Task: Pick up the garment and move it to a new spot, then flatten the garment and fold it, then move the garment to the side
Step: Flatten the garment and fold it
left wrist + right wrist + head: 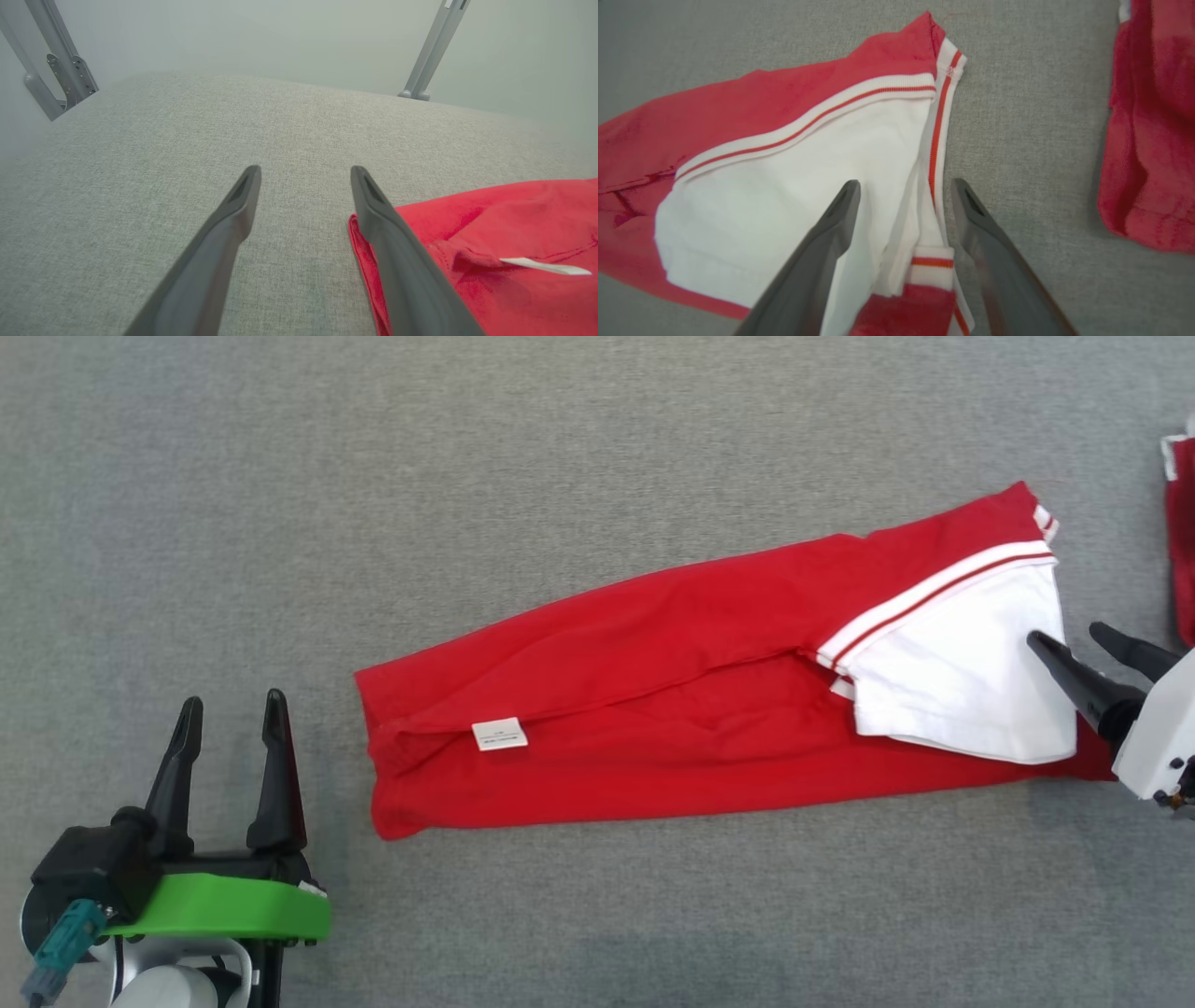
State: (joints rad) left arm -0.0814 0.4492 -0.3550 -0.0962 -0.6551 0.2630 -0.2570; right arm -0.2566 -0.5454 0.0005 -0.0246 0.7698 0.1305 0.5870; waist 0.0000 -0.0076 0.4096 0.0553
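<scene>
A grey fabric-topped table (597, 429) carries a long red-and-white garment (653, 709) and, apart beside its white end, another red cloth (1182, 551).

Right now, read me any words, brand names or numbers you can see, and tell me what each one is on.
White tag on the red-and-white garment: a few lines of dark print, too small and blurred to read.
No other lettering can be made out.
</scene>
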